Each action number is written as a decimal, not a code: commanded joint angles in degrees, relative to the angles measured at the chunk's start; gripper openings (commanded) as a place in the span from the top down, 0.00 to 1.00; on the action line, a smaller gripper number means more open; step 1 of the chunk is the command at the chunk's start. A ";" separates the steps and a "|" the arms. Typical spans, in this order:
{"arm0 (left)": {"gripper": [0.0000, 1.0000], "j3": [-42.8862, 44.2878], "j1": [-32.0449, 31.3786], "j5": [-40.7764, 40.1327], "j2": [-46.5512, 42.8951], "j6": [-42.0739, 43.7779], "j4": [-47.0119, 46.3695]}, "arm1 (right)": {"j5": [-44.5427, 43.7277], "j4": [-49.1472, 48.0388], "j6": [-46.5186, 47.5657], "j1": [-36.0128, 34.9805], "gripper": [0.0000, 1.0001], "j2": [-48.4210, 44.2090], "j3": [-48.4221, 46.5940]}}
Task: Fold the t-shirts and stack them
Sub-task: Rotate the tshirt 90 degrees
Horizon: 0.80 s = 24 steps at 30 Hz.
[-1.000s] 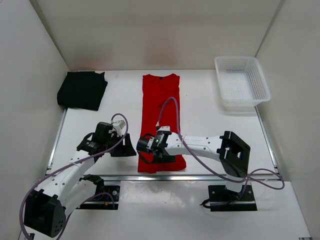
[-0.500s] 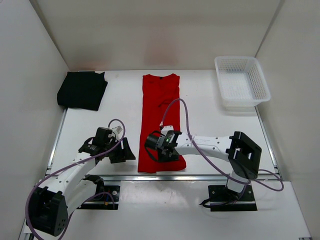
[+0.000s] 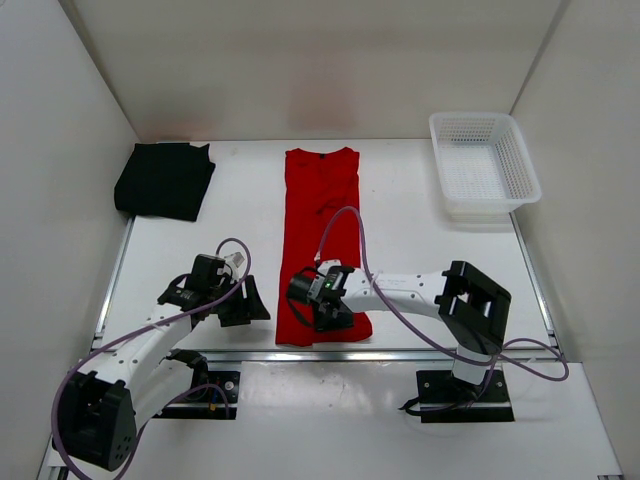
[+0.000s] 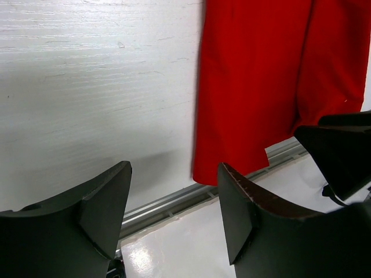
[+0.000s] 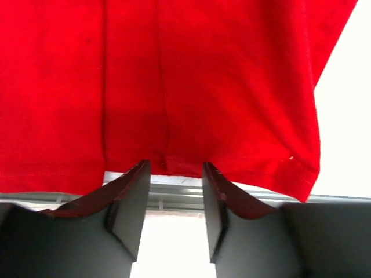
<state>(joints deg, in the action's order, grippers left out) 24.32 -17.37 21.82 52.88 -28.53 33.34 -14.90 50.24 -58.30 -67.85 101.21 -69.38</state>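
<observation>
I see the red t-shirt (image 3: 320,215) lying as a long narrow strip down the middle of the table (image 3: 420,250), its hem at the near edge. The right gripper (image 5: 175,168) sits low at that hem, jaws parted, with the cloth edge at its fingertips (image 5: 134,174) and not clamped. The left gripper (image 4: 174,174) hangs released over bare table just left of the hem. The black t-shirt (image 3: 165,180) lies folded in the far left corner. A white mesh basket (image 3: 484,208) stands in the far right corner.
</observation>
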 commanded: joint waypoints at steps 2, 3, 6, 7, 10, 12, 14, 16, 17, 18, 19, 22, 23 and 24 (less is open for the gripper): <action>0.30 0.21 -0.04 -0.21 0.03 -0.03 -0.91 | 1.44 -2.07 -1.02 0.00 0.63 -0.92 2.94; 0.28 0.21 0.05 -0.64 -0.06 0.23 -0.91 | 1.36 -2.60 -1.11 0.00 0.65 -0.75 3.81; 0.29 0.03 -0.12 -0.64 0.03 0.32 -0.91 | 1.10 -2.25 -0.94 0.53 0.65 0.22 3.29; 0.29 0.12 -0.30 -0.64 -0.06 0.06 -0.65 | 1.01 -2.16 -0.24 0.53 0.65 0.57 2.77; 0.29 0.03 0.05 -0.21 -0.23 0.06 -1.00 | 0.66 -2.42 -0.06 1.14 0.67 1.36 1.98; 0.29 -0.06 -0.12 -0.29 0.03 0.32 -0.91 | 0.83 -2.86 0.38 1.14 0.68 1.36 1.80; 0.29 0.12 -0.12 -0.73 0.03 0.23 -0.91 | 1.09 -3.30 0.21 0.71 0.71 1.62 1.97; 0.29 0.11 -0.13 -0.64 -0.24 0.14 -1.26 | 1.36 -3.30 0.12 0.62 0.76 1.62 1.88; 0.29 0.03 -0.21 -0.56 0.11 0.23 -0.91 | 1.45 -3.22 0.03 0.44 0.80 1.54 1.97; 0.28 0.20 -0.04 -0.38 0.03 0.06 -1.00 | 1.36 -3.48 0.03 0.53 0.84 1.54 2.58; 0.29 0.03 -0.12 -0.47 -0.06 0.14 -0.91 | 1.88 -3.39 -0.14 0.88 0.87 1.54 2.59; 0.29 0.03 -0.30 -0.64 0.11 0.32 -1.00 | 1.28 -2.96 -0.93 0.36 1.00 0.49 2.42; 0.28 0.12 -0.13 -0.47 0.03 0.23 -1.00 | 1.01 -2.87 -1.20 0.53 1.00 0.39 2.24; 0.28 0.20 -0.30 -0.38 0.03 0.23 -1.00 | 0.83 -2.52 -1.11 0.36 1.00 0.22 1.54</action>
<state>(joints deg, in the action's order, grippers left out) 24.27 -17.37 21.58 53.10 -28.51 33.34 -12.86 47.57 -58.52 -67.09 102.21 -66.02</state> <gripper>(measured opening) 0.717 0.025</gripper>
